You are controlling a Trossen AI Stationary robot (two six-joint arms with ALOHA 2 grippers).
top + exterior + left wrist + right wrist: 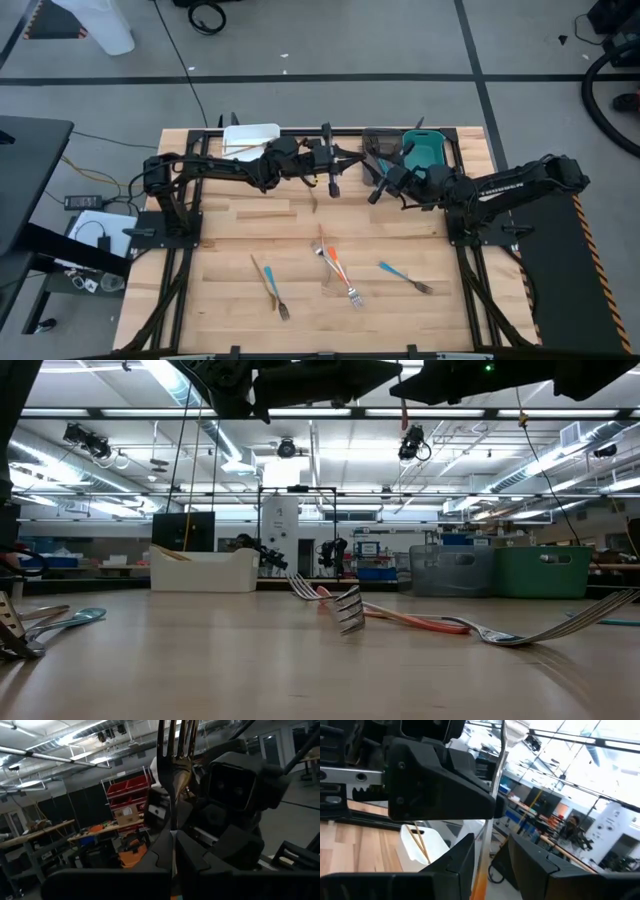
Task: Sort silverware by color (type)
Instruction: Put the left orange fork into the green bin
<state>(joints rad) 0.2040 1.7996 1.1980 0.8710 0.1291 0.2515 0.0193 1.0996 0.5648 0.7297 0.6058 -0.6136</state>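
Observation:
An orange-handled fork (pixel 175 755) with metal tines is held in the air above the far middle of the table. My left gripper (pixel 332 185) (pixel 174 845) is shut on it. My right gripper (pixel 377 192) (pixel 490 855) faces it from the table's right and is open. The fork's shaft (pixel 497 780) runs between its fingers, close to one; I cannot tell whether it touches. An orange-handled fork (pixel 340 272), a blue-handled fork (pixel 403 277) and another blue-handled one (pixel 268 285) lie flat on the table's near half. My left gripper pinches the fork's shaft (pixel 173 822) below the tines between its two fingers, which lie across the shaft. The fork is lifted clear of the table. Its tines stick out past one side of the fingers, and the orange handle (pixel 480 887) past the other side.
A white bin (pixel 250 138) with thin gold utensils in it stands at the far edge, left of centre. A grey bin (pixel 378 140) and a teal bin (pixel 428 152) stand at the far edge on the right. A thin gold utensil (pixel 314 202) lies below the left gripper.

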